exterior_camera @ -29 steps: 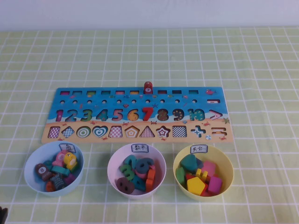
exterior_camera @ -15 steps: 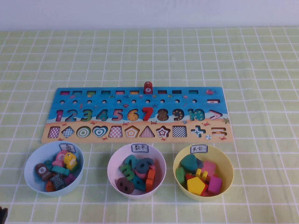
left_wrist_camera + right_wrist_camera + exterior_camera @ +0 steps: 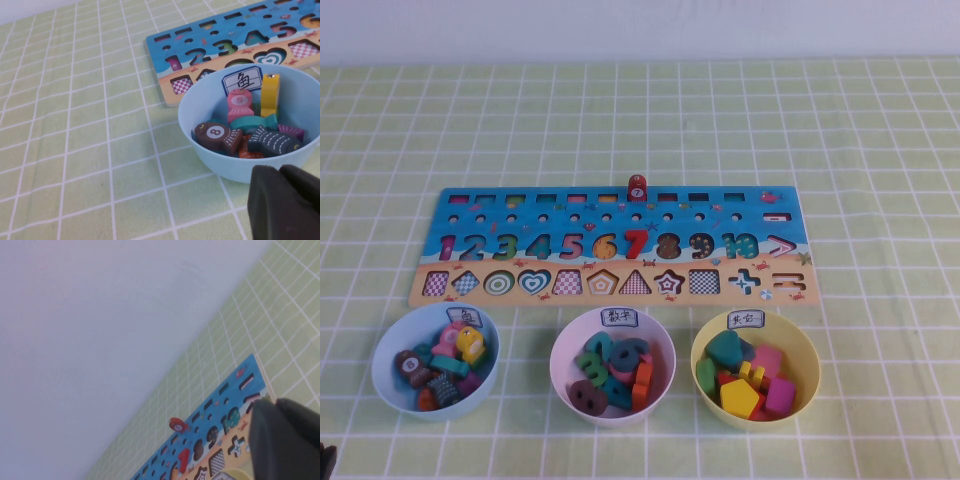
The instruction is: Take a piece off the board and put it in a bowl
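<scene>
The red numeral "7" piece (image 3: 636, 243) lies in its slot on the long blue-and-tan board (image 3: 760, 228). It also shows in the right wrist view (image 3: 183, 460). The pinkish-white bowl (image 3: 556, 362) stands in front of the board's middle and holds several numerals. Only the left gripper shows in the high view. My left gripper (image 3: 280, 170) is shut and empty, low over the table just in front of the light blue bowl (image 3: 215, 160). My right gripper (image 3: 276, 402) is shut and empty, raised on the board's right-end side (image 3: 251, 366).
A small red peg (image 3: 637, 187) labelled 7 stands at the board's far edge. The light blue bowl (image 3: 382, 350) with fish pieces stands at the front left. A yellow bowl (image 3: 810, 350) with shape pieces stands at the front right. A green checked cloth covers the table.
</scene>
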You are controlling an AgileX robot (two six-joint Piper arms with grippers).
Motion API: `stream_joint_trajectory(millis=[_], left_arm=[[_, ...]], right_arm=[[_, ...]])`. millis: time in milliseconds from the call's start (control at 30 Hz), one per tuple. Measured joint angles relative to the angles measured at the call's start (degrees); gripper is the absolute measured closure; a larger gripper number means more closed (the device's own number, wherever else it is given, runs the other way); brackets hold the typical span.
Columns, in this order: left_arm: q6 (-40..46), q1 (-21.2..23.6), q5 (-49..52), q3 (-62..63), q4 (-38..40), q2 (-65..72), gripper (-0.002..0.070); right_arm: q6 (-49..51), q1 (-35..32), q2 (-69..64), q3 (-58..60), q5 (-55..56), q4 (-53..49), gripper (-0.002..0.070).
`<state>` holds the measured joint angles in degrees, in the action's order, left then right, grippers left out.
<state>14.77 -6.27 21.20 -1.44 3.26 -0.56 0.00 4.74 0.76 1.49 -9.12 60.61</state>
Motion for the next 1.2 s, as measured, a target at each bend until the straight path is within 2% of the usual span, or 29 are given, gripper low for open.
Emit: stream_joint_trajectory(millis=[200,333,433,567,733,833,967,1200], left_arm=[[0.0,0.0,0.0,0.0,0.0,0.0,0.068],[0.0,0.0,0.0,0.0,0.0,0.0,0.068],[0.0,0.0,0.0,0.0,0.0,0.0,0.068],[0.0,0.0,0.0,0.0,0.0,0.0,0.0679],[0.0,0.0,0.0,0.0,0.0,0.0,0.068],[0.0,0.0,0.0,0.0,0.0,0.0,0.0679],[0.0,0.0,0.0,0.0,0.0,0.0,0.0679],[0.0,0.0,0.0,0.0,0.0,0.0,0.068]], right_arm=[[0.0,0.0,0.0,0.0,-0.18,-0.64,0.0694],[-3.98,0.0,0.0,0.0,-3.71,-1.78,0.0694],[-3.15,0.0,-0.19,0.0,-5.19,-1.81,0.0694],[-2.0,0.0,-8.39,-2.19,-8.69,-5.67,0.0694],[-2.22,0.0,-24.38,-16.1,-19.44,-21.45,0.0694],[-4.76,0.0,-36.04,-28.29,-28.01,-29.53,0.0694],[-9.11,0.0,-49.84,-43.72,-38.83,-35.93,0.0694],[-10.08,1.45,-69.99,-65.66,-53.85,-47.18,0.0694]])
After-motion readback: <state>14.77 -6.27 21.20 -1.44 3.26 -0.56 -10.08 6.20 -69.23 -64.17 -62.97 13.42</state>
